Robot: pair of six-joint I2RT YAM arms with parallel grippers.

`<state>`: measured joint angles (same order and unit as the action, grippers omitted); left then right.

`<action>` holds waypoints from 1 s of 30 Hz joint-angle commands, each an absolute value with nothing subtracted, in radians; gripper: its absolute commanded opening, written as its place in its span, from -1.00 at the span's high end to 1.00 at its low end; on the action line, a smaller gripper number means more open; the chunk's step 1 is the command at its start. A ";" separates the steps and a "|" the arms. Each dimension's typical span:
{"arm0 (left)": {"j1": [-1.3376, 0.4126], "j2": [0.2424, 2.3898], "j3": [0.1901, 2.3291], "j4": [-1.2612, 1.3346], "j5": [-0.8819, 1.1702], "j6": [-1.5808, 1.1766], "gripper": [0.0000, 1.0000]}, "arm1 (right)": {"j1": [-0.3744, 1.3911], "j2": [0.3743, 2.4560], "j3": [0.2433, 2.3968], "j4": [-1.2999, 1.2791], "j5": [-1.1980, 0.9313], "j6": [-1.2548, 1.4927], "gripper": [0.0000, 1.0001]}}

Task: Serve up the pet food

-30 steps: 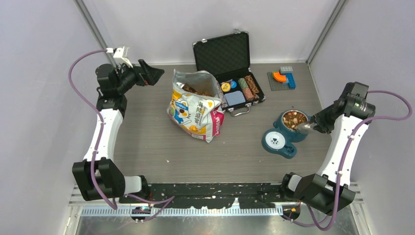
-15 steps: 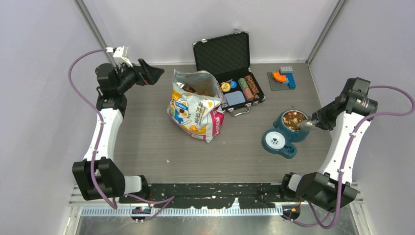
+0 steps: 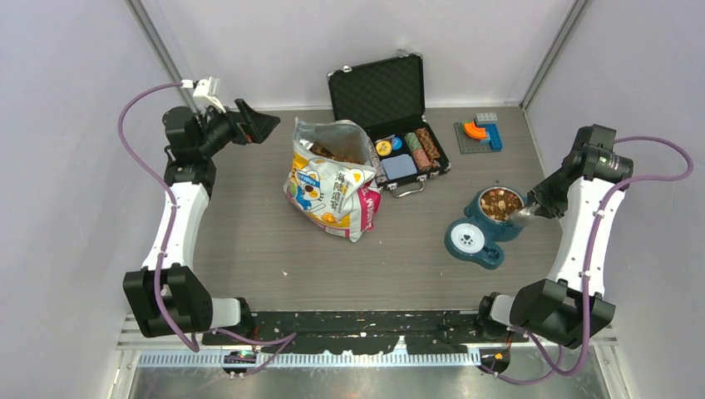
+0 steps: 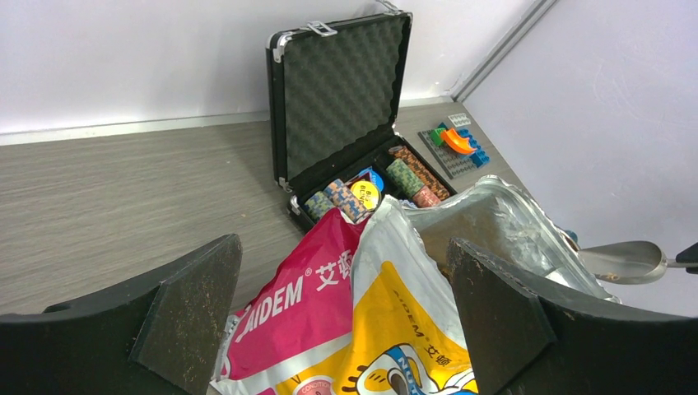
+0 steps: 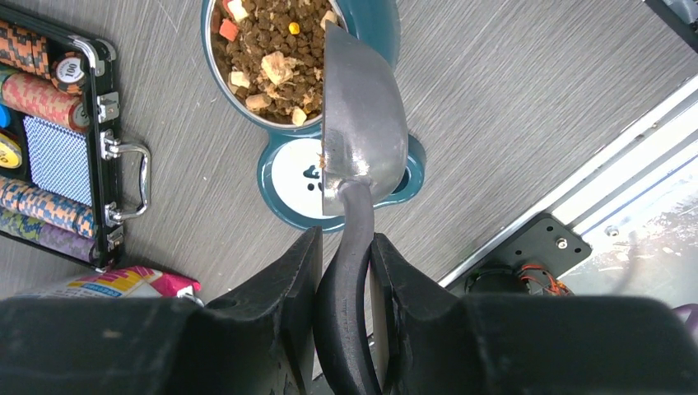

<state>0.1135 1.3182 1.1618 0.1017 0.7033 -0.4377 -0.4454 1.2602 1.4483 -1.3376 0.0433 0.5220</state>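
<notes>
**Right gripper pinching scoop at the filled dish; left gripper spread, idle**

- Right gripper (image 5: 344, 255) is pressed onto the grey handle of a silver metal scoop (image 5: 362, 123).
- The scoop's tip sits over the edge of the food dish. Can't tell if it touches.
- The pet food (image 5: 263, 58), a heap of brown, tan and reddish kibble, sits in the round dish of a teal two-well pet feeder (image 5: 383, 25).
- In the top view the feeder is at 4 o'clock on the grey wood-grain bench (image 3: 249, 233).
- Left gripper (image 4: 343, 245) has its jaws wide apart and holds nothing. It is up at 10 o'clock, off the bench, aimed at the bag.
- The white, yellow and pink cartoon-cat food bag (image 3: 332, 187) stands open near bench centre.
- The open black foam-lined case of poker chips (image 3: 387, 108) is just behind the bag at 12–1 o'clock.
</notes>
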 commanded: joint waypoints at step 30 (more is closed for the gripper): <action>0.132 1.292 1.188 0.174 0.739 -0.463 -0.98 | -0.299 1.254 1.588 -1.310 0.204 0.535 0.89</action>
